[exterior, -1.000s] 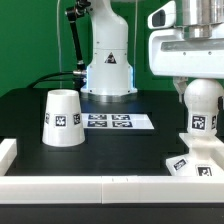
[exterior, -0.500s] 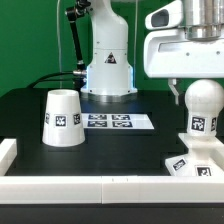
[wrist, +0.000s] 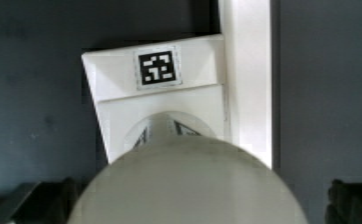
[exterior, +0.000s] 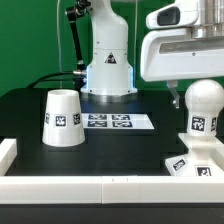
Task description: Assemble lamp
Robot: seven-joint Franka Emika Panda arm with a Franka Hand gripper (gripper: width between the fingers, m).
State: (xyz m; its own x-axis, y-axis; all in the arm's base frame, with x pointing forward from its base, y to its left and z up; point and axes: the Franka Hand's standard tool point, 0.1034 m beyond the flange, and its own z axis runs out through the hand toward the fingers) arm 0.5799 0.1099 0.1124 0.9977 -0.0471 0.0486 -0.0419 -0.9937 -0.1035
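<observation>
Bulb (exterior: 203, 108) stands upright on the base (exterior: 196, 160), round head up, with 1 tag facing the exterior camera. Base sits on the black desk (exterior: 120, 150), right against the white rail (exterior: 100, 186) that edges the desk; the wrist view shows 1 side of the base flush with that rail and 1 tag on its sloping side face. Gripper (wrist: 192, 200) hangs directly above the base, over the bulb's head, with its jaws spread wide to either side of the head and nothing in its grasp. Only the dark fingers (wrist: 32, 200) show at the corners of the wrist view. Shade (exterior: 60, 118) stands wide end down, well apart from the base toward the exterior view's left. Marker board (exterior: 118, 122) lies flat between shade and base, farther back than the base. Behind the board, well away from the base, rises the white robot pedestal (exterior: 108, 70)
</observation>
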